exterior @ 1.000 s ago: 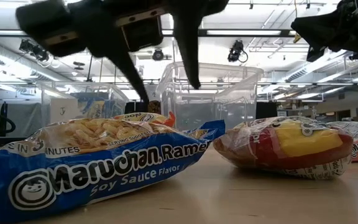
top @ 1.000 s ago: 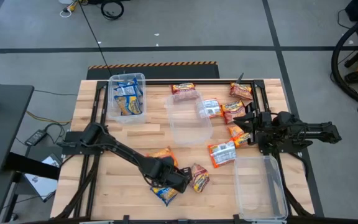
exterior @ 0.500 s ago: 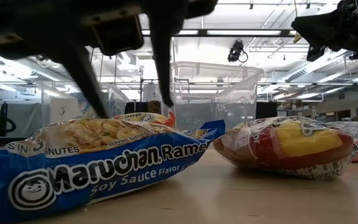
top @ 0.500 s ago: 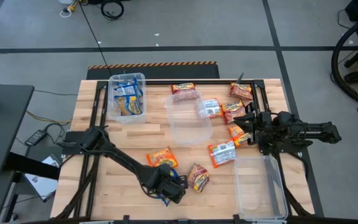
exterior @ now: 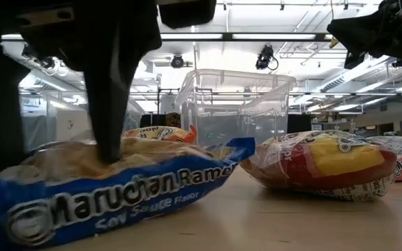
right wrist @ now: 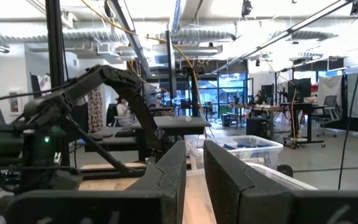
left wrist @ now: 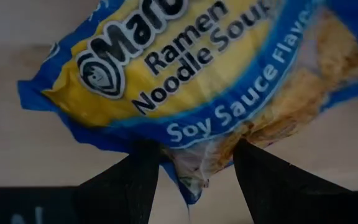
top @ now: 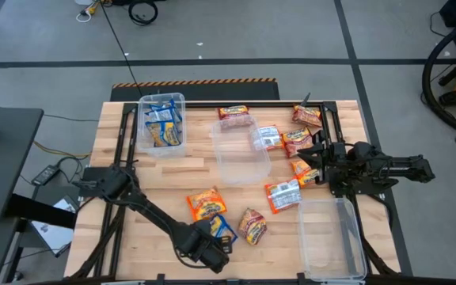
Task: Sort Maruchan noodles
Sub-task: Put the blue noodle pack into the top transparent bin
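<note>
The blue-and-yellow Maruchan packet (top: 221, 229) lies flat on the table near its near edge; it is large in the low view (exterior: 152, 192). My left gripper (top: 206, 250) is over the packet's near end and part open. An orange packet (top: 206, 204) and a dark red one (top: 253, 226) lie beside it. Several more packets (top: 283, 194) lie at the table's right. My right gripper (top: 317, 162) hovers over those, part open and holding nothing (right wrist: 194, 180). My left gripper has the blue packet's crinkled end (left wrist: 194, 177) between its two open fingers (left wrist: 129, 186). The fingers come from above, slanting from the table's near side. One finger (exterior: 110, 104) dents the packet's top. The packet rests on the table.
A clear bin (top: 162, 120) at the far left holds blue packets. A second clear bin (top: 240, 150) stands mid-table, and a third (top: 331, 237) sits at the near right. The dark red packet (exterior: 319, 164) lies just right of the blue one.
My left gripper has moved toward the table's near edge and come down, from over the blue packet's far part to its near end, and has not yet closed there. The packet has shifted slightly under the fingers.
</note>
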### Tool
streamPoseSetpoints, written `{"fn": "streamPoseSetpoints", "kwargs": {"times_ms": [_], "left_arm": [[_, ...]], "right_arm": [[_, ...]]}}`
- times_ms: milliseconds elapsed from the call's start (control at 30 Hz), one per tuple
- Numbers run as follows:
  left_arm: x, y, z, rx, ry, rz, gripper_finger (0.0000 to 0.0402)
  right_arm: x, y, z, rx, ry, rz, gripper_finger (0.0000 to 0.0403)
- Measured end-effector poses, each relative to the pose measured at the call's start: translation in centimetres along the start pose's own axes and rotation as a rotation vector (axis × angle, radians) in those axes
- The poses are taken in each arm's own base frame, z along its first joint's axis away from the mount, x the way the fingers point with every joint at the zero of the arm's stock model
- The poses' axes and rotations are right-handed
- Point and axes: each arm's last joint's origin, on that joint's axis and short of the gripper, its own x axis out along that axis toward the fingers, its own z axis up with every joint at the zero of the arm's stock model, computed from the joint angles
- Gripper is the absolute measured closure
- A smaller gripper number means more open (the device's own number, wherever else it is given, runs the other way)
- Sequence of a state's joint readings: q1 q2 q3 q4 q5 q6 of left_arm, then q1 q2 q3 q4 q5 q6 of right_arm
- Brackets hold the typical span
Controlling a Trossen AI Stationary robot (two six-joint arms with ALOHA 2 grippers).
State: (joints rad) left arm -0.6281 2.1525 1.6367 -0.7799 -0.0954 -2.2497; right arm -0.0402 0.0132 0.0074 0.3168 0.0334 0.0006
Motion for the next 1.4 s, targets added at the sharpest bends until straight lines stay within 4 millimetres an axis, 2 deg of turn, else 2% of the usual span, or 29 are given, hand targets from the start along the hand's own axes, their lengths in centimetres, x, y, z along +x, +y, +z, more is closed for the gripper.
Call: {"fn": "streamPoseSetpoints", "kwargs": {"times_ms": [233, 367, 533, 667, 800, 933, 1033, 1233, 1400], "left_arm": [[-0.4, 1.2, -0.5, -0.01, 0.131, 0.192, 0.0191], [-1.7, 1.3, -0.1, -0.02, 0.13, 0.203, 0.0191], [-5.3, 0.3, 1.3, -0.065, 0.122, 0.117, 0.0191], [-6.1, -1.6, 2.9, -0.115, 0.08, -0.025, 0.0191], [-5.0, -3.9, 4.9, -0.162, 0.084, -0.099, 0.0191], [-3.7, -5.3, 6.8, -0.189, 0.109, -0.074, 0.0191], [-2.1, -5.6, 7.6, -0.201, 0.175, 0.009, 0.0191], [0.6, -5.2, 7.6, -0.233, 0.227, 0.128, 0.0191], [1.0, -4.7, 7.7, -0.246, 0.228, 0.194, 0.0194]], "right_arm": [[0.0, 0.0, 0.0, 0.0, -0.004, 0.0, 0.0339], [0.0, 0.0, 0.0, 0.0, -0.003, 0.0, 0.0339], [0.0, 0.0, 0.0, 0.0, -0.003, 0.0, 0.0339], [0.0, 0.0, 0.0, 0.0, -0.003, 0.0, 0.0339], [0.0, 0.0, 0.0, 0.0, -0.003, 0.001, 0.0339], [0.0, 0.0, 0.0, 0.0, -0.003, 0.0, 0.0339], [0.0, 0.0, 0.0, 0.0, -0.002, 0.003, 0.0339], [0.0, 0.0, 0.0, 0.0, -0.002, 0.003, 0.0339], [0.0, 0.0, 0.0, 0.0, 0.0, 0.002, 0.0339]]}}
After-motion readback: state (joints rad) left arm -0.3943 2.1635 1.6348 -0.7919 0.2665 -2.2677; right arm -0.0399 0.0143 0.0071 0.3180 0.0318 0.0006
